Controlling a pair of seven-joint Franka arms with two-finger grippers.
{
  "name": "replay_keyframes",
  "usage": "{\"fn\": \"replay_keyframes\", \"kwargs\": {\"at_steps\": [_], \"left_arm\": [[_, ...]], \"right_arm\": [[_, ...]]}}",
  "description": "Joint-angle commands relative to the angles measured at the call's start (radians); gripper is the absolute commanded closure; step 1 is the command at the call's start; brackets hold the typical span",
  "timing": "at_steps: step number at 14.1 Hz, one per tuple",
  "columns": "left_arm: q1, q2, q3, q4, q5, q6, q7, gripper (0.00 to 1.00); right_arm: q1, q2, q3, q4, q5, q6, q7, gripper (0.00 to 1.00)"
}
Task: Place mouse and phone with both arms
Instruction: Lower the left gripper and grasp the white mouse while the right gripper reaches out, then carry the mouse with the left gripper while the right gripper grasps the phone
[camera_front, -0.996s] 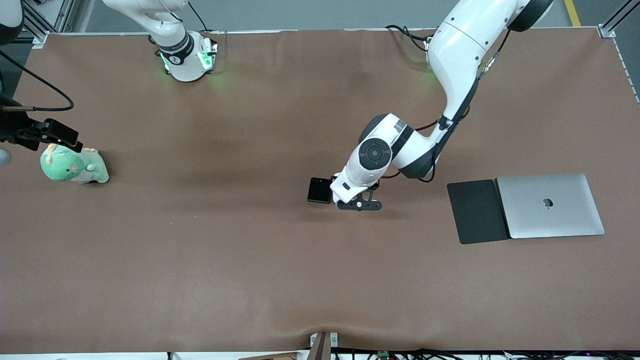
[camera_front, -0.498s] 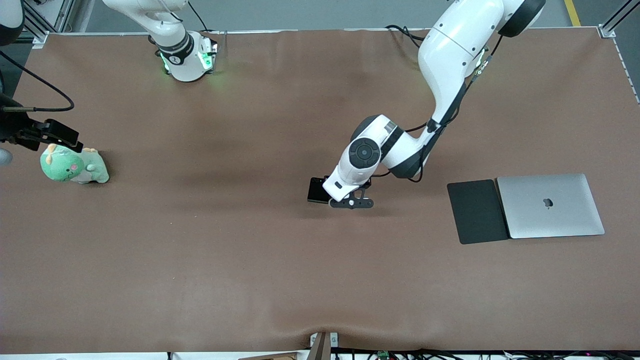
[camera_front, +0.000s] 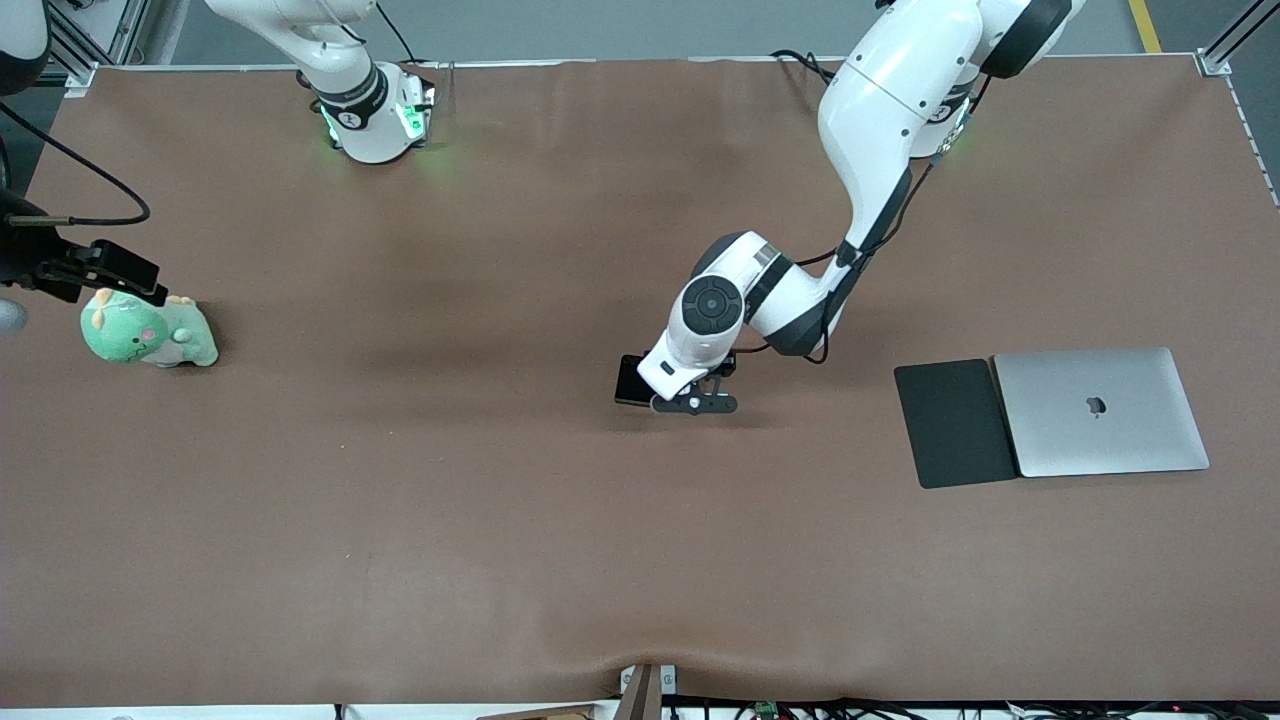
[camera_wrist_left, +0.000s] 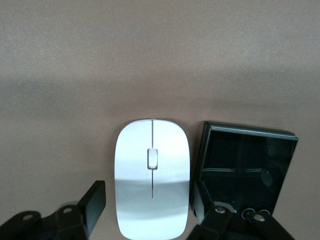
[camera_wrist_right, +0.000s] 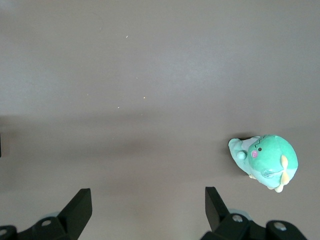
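Note:
The white mouse (camera_wrist_left: 151, 177) lies on the brown table right beside the black phone (camera_wrist_left: 245, 165), which lies toward the right arm's end of the table. My left gripper (camera_wrist_left: 150, 191) is open and low around the mouse. One finger (camera_wrist_left: 96, 199) stands a small gap off the mouse's free side. The other finger (camera_wrist_left: 200, 195) is between mouse and phone. In the front view the left gripper (camera_front: 692, 402) and wrist hide the mouse, and only part of the phone (camera_front: 630, 380) shows. My right gripper (camera_wrist_right: 148, 196) is open and empty and waits above the table by the green toy (camera_front: 128, 272).
A green plush toy (camera_front: 145, 335) sits at the right arm's end of the table and shows in the right wrist view (camera_wrist_right: 265, 160). A closed silver laptop (camera_front: 1100, 410) and a dark grey pad (camera_front: 950, 422) lie side by side toward the left arm's end.
My left arm has shifted a little toward the right arm's end, so its wrist now covers more of the phone. The right arm has not moved.

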Motion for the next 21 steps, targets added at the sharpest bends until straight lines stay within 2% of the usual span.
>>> {"fn": "replay_keyframes", "kwargs": {"at_steps": [1, 7, 10, 15, 17, 21], "left_arm": [[-0.016, 0.017, 0.012, 0.025, 0.051, 0.007, -0.030, 0.22], [-0.016, 0.023, 0.012, 0.025, 0.065, 0.007, -0.033, 0.24], [-0.016, 0.026, 0.012, 0.025, 0.063, 0.007, -0.033, 0.29], [-0.016, 0.032, 0.012, 0.025, 0.065, 0.007, -0.033, 0.36], [-0.016, 0.035, 0.012, 0.025, 0.065, 0.007, -0.035, 0.37], [-0.014, 0.032, 0.012, 0.025, 0.068, 0.007, -0.043, 0.54]], "right_arm": [[-0.007, 0.003, 0.010, 0.001, 0.005, 0.009, 0.002, 0.00], [-0.001, 0.009, 0.011, 0.001, 0.005, 0.009, 0.006, 0.00], [0.054, 0.061, 0.011, 0.004, 0.020, 0.045, 0.017, 0.00], [0.120, 0.190, 0.011, 0.008, 0.137, 0.134, 0.075, 0.00], [0.175, 0.245, 0.011, 0.025, 0.141, 0.157, 0.135, 0.00], [0.289, 0.434, 0.011, 0.169, 0.140, 0.190, 0.271, 0.00]]}}
